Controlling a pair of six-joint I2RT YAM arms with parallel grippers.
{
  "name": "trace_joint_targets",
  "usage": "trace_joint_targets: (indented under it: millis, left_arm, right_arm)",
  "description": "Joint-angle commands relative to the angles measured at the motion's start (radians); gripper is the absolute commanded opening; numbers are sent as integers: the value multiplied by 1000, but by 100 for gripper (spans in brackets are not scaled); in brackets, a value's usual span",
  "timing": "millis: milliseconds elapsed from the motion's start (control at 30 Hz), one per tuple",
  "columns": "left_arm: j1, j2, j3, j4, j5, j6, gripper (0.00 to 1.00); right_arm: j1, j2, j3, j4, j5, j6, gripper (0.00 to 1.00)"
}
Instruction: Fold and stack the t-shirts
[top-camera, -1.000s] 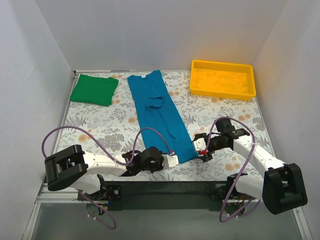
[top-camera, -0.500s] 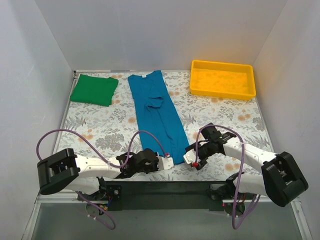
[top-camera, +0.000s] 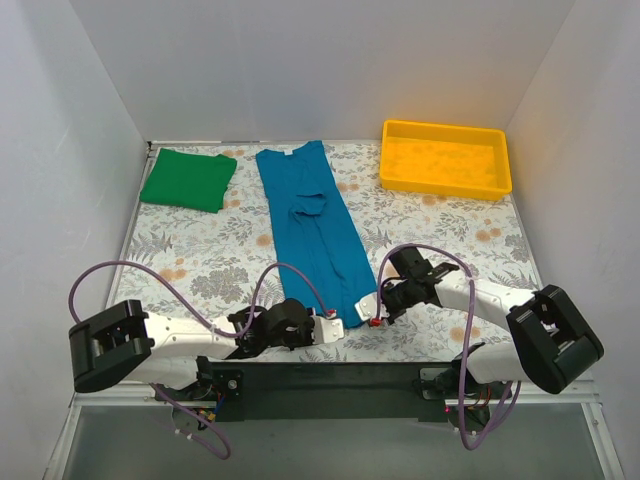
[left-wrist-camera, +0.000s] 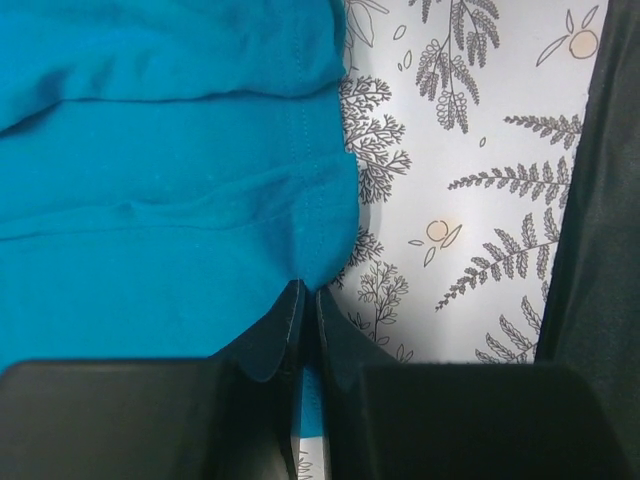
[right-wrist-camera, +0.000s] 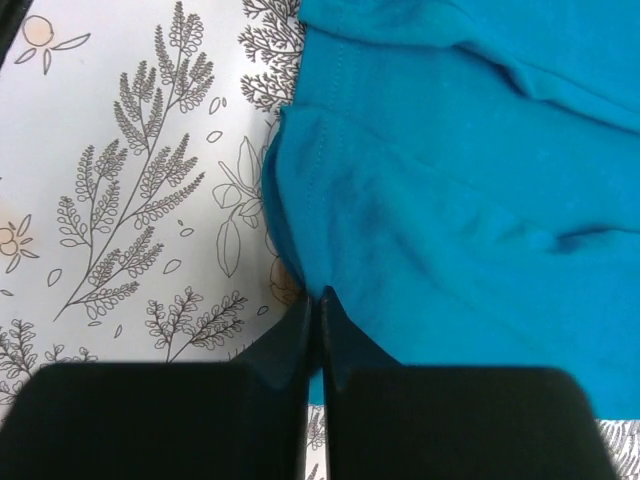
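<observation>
The teal t-shirt (top-camera: 318, 225) is soft, matt knit cloth with a stitched hem; the green t-shirt (top-camera: 188, 180) beside it looks alike. Under it the table cover (top-camera: 220, 260) is smooth and printed, and the yellow tray (top-camera: 445, 160) beyond it is glossy plastic.

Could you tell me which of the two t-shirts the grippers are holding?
The teal-blue t-shirt, laid out long in the middle: the left gripper and right gripper are shut on its near hem. The green t-shirt lies folded far left, untouched.

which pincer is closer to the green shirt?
Left. The left pincer grips the near hem of the teal shirt on the side toward the green shirt; the right pincer grips that hem's other corner, farther away.
</observation>
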Motion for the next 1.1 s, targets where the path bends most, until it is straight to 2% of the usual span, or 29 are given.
trace_joint_targets:
  millis: [0,133,233,333,467,533,567,667,700,767,933,1067]
  left_arm:
    - [2,-39,-30,37,18,21,0]
    - [11,-64,-29,41,81,28,0]
    - [49,-102,-20,16,182,31,0]
    - [117,-139,-9,28,278,31,0]
    - [299,-122,44,39,415,40,0]
    - [368,-75,74,40,461,67,0]
    - [446,-56,110,43,524,72,0]
    - [587,45,153,100,595,80,0]
    - [614,71,196,109,621,83,0]
    - [680,164,247,128,636,90,0]
    - [775,336,439,151,609,91,0]
    - [835,458,535,152,587,74,0]
  right_arm:
    - [3,29,-25,-12,121,51,1]
    - [3,-5,56,-62,44,120,1]
    - [3,-11,161,-234,-55,50,1]
    - [3,3,214,-274,-92,56,1]
    - [2,85,340,-273,-33,143,1]
    - [-6,159,447,-267,21,185,1]
    - [-23,186,491,-264,30,205,1]
    - [-61,305,657,-248,65,297,1]
    - [-69,369,744,-245,79,335,1]
    - [-87,433,818,-212,119,383,1]
    - [-98,651,1103,-162,216,536,1]
    - [-109,780,1252,-144,230,598,1]
